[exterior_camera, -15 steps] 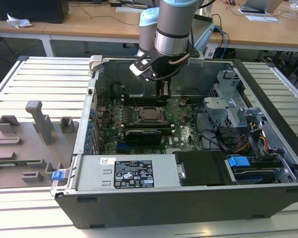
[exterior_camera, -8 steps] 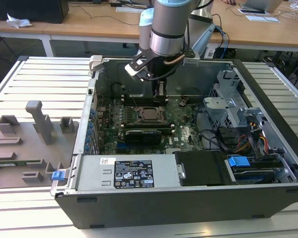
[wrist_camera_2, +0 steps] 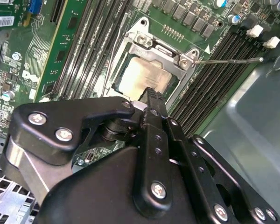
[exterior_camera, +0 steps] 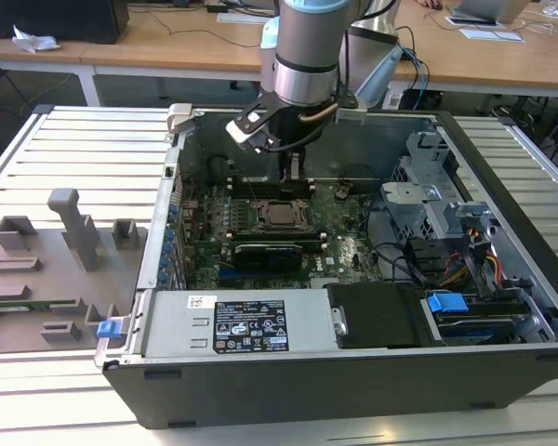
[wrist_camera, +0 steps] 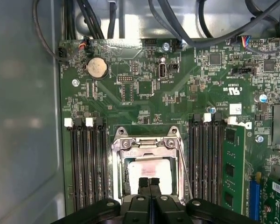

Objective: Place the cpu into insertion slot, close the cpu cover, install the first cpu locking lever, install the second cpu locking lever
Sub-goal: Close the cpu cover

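Item: pincer point(wrist_camera: 148, 183), tips pinched narrow and empty, directly over cpu point(wrist_camera: 151, 168). Around cpu, cpu cover point(wrist_camera: 147, 143) lies flat; locking lever point(wrist_camera_2: 228, 59), a thin rod, just beside it.

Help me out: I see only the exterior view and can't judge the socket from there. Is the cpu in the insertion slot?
Observer: Yes. In the first wrist view the cpu lies flat in it, with its pale metal top up.
Operator: And the cpu cover?
Observer: The cpu cover looks lowered. Its frame surrounds the cpu, which shows through the square opening.
Operator: Any locking lever visible?
Observer: In the second wrist view, one thin lever sticks out from the socket's corner, across the memory slots.
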`<state>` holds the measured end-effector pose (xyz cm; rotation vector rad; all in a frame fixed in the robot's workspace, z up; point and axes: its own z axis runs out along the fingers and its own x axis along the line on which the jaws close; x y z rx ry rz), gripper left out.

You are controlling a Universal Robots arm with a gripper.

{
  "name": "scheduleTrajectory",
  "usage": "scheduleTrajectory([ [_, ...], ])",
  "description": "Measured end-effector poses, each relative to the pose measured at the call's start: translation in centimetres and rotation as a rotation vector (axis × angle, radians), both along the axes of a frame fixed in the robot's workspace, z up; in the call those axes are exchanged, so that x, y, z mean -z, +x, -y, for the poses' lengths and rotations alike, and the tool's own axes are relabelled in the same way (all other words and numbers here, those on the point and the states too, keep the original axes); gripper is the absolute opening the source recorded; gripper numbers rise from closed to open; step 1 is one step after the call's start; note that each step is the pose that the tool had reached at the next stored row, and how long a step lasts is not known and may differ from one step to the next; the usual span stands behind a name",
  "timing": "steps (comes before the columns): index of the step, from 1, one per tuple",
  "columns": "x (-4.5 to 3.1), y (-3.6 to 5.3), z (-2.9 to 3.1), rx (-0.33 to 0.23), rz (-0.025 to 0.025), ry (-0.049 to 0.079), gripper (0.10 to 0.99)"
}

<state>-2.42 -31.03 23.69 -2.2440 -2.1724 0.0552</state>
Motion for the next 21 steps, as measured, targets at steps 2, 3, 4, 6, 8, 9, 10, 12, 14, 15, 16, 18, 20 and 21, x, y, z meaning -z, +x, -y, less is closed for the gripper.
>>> scheduleTrajectory([
  [2,0.1,-0.11,0.0,0.0,-0.0001,0.0,0.106],
  [3,0.24,-0.22,0.0,0.0,0.0,0.0,0.106],
  [4,0.33,-0.31,0.0,0.0,-0.0001,0.0,0.106],
  [6,0.48,-0.56,0.0,0.0,-0.0001,0.0,0.106],
  [8,0.6,-0.83,0.0,0.0,-0.0001,0.0,0.106],
  [9,0.64,-0.9,0.0,0.0,0.0,0.0,0.106],
  [10,0.73,-0.98,0.0,0.0,-0.0001,0.0,0.106],
  [12,1.03,-1.05,0.0,0.0,-0.0001,0.0,0.106],
  [14,1.39,-1.27,0.0,0.0,-0.0001,0.0,0.106],
  [15,1.53,-1.46,0.0,0.0,-0.0001,0.0,0.106],
  [16,1.7,-1.77,0.0,0.0,-0.0001,0.0,0.106],
  [18,1.93,-2.18,0.0,0.0,-0.0001,0.0,0.106],
  [20,2.26,-2.74,0.0,0.0,0.0,0.0,0.106],
  [21,2.35,-2.91,0.0,0.0,-0.0001,0.0,0.106],
])
